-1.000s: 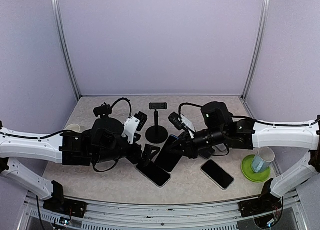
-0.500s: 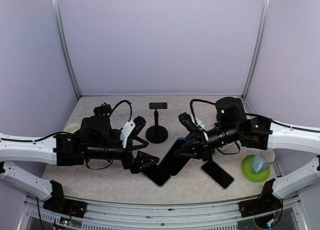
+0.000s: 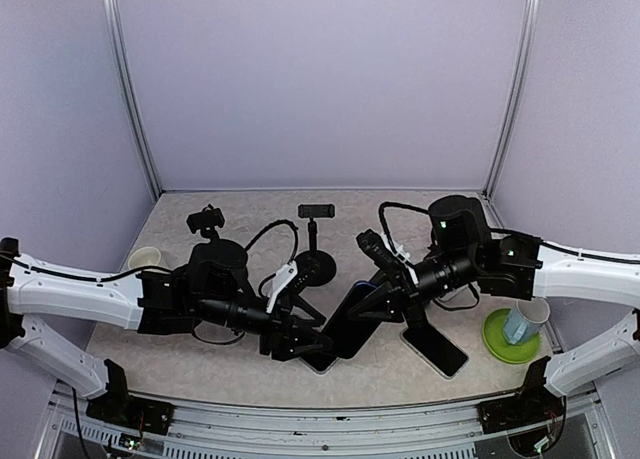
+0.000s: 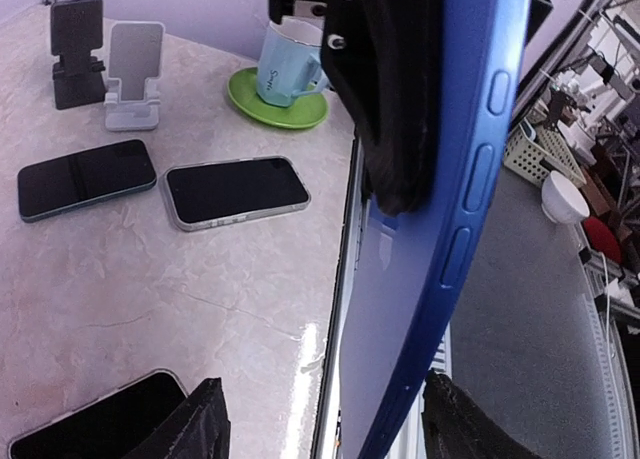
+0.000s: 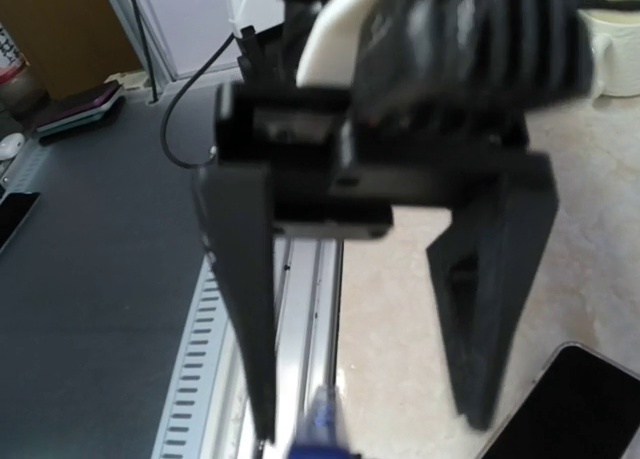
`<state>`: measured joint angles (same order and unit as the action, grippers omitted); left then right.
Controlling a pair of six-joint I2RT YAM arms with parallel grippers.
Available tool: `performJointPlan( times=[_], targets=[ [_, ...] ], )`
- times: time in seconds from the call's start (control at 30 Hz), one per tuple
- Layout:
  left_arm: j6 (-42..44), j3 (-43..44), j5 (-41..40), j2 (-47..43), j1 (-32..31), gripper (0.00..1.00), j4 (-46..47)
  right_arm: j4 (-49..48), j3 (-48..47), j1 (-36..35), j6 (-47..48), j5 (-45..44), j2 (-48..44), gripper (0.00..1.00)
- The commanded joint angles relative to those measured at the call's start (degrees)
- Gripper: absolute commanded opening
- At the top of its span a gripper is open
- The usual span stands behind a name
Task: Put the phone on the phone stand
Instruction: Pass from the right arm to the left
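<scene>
Right pincer (image 3: 382, 299) is clamping the phone (image 3: 352, 324) above the counter (image 3: 200, 364).
Its long axis is tilting toward the left pincer (image 3: 305, 341), whose jaws are standing apart.

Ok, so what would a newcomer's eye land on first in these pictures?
First, the two arms nose to nose in the middle of the scene. The right gripper holds a blue phone tilted up on edge, and the open left gripper has a finger on either side of it. Behind them, at the back centre, the black phone stand has nothing on it.
</scene>
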<state>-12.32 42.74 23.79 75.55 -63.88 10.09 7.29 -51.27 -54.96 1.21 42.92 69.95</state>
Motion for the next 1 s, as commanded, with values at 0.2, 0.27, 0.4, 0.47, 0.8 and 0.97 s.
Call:
performJointPlan(
  times=[0.2, 0.27, 0.4, 0.47, 0.8, 0.97],
  targets=[
    [0.0, 3.4, 5.3, 4.8, -0.9, 0.33, 3.9, -3.8, 0.1, -0.6, -0.1, 2.2, 1.2, 0.0],
    [0.0, 3.5, 5.8, 5.0, -1.0, 0.26, 4.3, -3.6, 0.1, -0.7, 0.1, 1.9, 1.2, 0.0],
    [-0.1, 3.6, 6.7, 5.2, -1.0, 0.02, 4.7, -3.6, 0.1, -0.7, 0.1, 1.6, 1.2, 0.0],
    [-0.1, 3.7, 7.2, 5.1, -1.0, 0.0, 4.7, -3.7, 0.1, -0.7, 0.0, 1.4, 1.2, 0.0],
    [-0.1, 3.4, 5.9, 3.7, -1.1, 0.0, 5.4, -5.5, 1.0, -0.8, -0.6, -0.5, -0.1, 0.47],
    [0.2, 2.7, 4.0, 2.0, -1.0, 0.0, 6.5, -9.2, 2.6, -0.7, -2.4, -1.3, -2.3, 0.56]
  ],
)
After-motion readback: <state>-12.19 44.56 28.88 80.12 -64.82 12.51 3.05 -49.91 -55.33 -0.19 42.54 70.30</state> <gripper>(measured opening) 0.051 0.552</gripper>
